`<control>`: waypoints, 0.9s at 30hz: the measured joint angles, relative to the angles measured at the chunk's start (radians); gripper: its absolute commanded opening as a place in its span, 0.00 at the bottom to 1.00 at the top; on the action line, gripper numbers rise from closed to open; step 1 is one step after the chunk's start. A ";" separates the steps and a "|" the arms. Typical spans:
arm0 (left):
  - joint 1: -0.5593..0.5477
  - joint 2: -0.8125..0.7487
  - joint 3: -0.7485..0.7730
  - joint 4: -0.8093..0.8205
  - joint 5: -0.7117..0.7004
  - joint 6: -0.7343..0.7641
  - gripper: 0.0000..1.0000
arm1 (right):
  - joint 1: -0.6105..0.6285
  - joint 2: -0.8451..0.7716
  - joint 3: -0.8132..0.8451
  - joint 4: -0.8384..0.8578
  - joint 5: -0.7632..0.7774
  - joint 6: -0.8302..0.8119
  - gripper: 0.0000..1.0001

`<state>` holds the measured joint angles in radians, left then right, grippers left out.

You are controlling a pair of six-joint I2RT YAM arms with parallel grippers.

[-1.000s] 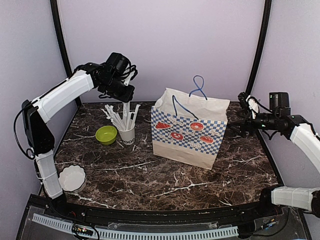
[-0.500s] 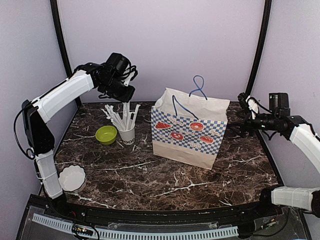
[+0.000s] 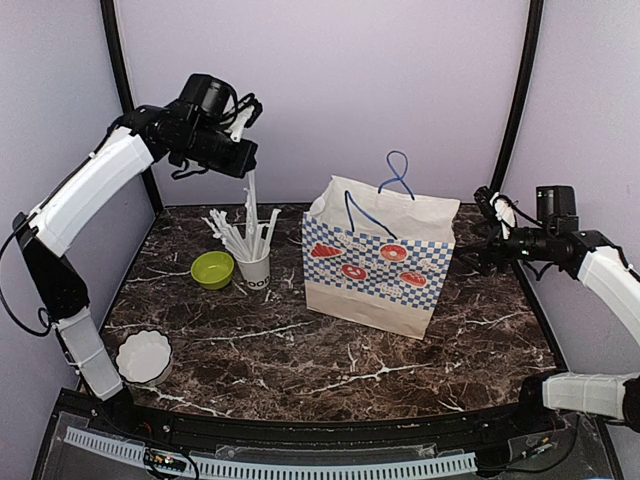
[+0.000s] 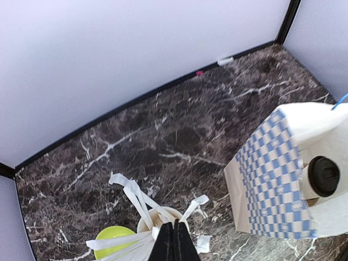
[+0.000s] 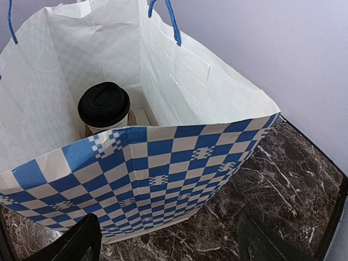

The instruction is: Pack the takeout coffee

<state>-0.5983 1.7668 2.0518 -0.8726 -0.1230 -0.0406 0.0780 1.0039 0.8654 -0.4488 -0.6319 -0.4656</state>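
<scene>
- One coffee [image 5: 103,109] stands upright inside the bag [image 5: 163,174]. It has a black lid on top and is close behind the checkered wall.
- The left wrist view shows the same coffee through the open top of the bag.
- The left gripper [image 3: 243,163] is high above the straw cup [image 3: 254,268]. It is to the left of the bag and well apart from the coffee.
- Its fingers are pressed together and pinch one white straw [image 3: 250,195], which hangs straight down. I cannot tell the straw's lower end from the others in that cup.
- The right gripper [image 5: 168,231] is at the right side of the bag, near the rim. Its fingers are spread wide and nothing is between them.
- Seen from this gripper, the coffee is beyond the checkered wall, down in the bag, and not touching the fingers.
- A green bowl [image 3: 212,269] sits just left of the straw cup on the table [image 3: 300,350].
- A white bowl [image 3: 144,357] is near the front left corner.
</scene>
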 measured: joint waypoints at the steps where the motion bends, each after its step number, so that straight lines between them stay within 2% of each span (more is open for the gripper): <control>1: -0.008 -0.028 0.008 0.008 0.000 0.006 0.00 | 0.000 0.002 0.000 0.000 0.000 0.000 0.87; 7: -0.120 -0.252 0.037 0.114 0.016 0.055 0.00 | 0.000 0.014 0.000 0.000 0.000 0.000 0.87; 13: -0.154 -0.354 0.037 0.273 0.161 0.026 0.00 | 0.000 0.014 0.000 0.000 0.001 0.000 0.87; 21: -0.198 -0.265 -0.103 0.529 0.389 -0.092 0.00 | 0.000 0.010 -0.002 0.002 0.004 -0.001 0.87; 27: -0.222 -0.071 -0.195 0.741 0.493 -0.213 0.00 | 0.000 0.006 -0.004 0.004 0.004 -0.001 0.87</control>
<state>-0.8200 1.6958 1.8572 -0.1318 0.3702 -0.2539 0.0780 1.0103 0.8616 -0.4450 -0.6281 -0.4664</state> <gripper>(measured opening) 0.008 0.870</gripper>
